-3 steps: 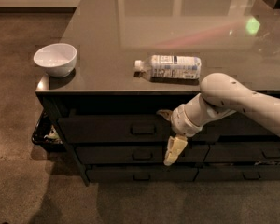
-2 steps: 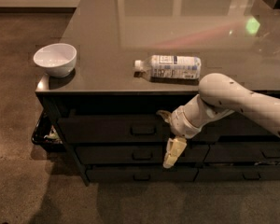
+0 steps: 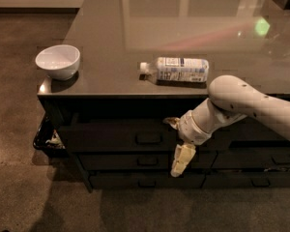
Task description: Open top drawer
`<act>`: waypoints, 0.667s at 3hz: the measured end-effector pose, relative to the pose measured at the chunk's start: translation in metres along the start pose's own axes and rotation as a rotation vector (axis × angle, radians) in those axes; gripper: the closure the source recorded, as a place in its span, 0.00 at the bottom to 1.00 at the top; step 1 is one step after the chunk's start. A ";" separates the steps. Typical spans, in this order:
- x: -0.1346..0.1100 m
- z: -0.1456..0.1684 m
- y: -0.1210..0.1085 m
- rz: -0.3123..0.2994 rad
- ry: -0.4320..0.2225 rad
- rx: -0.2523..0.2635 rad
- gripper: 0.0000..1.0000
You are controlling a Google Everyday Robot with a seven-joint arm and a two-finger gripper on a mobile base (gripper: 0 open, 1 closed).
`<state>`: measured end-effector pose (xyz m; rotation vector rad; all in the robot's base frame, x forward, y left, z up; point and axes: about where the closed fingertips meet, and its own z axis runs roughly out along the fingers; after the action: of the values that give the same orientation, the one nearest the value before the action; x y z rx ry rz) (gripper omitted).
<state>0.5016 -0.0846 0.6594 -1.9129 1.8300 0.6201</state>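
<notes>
Pulling the top drawer open, open-fingered beside its handle (image 3: 149, 138), the end effector (image 3: 177, 141) sits below a bottle (image 3: 179, 70), label unreadable

My arm (image 3: 251, 103) is a smooth, rounded cream-white shell dotted with small dark specks, and it ends in a ringed white wrist. My gripper (image 3: 173, 146), in front of the top drawer (image 3: 106, 137), has 2 pale yellowish fingers (image 3: 182, 159), spread apart.

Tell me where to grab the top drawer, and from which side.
Grip the loop handle at the centre of the top drawer, coming straight from the front: its bar runs level, so pinch it from above and below. The gripper hangs beside it.
</notes>
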 end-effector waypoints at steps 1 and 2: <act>-0.003 -0.005 0.023 0.049 -0.008 -0.019 0.00; -0.003 -0.005 0.023 0.049 -0.008 -0.020 0.00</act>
<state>0.4783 -0.0860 0.6655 -1.8801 1.8773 0.6634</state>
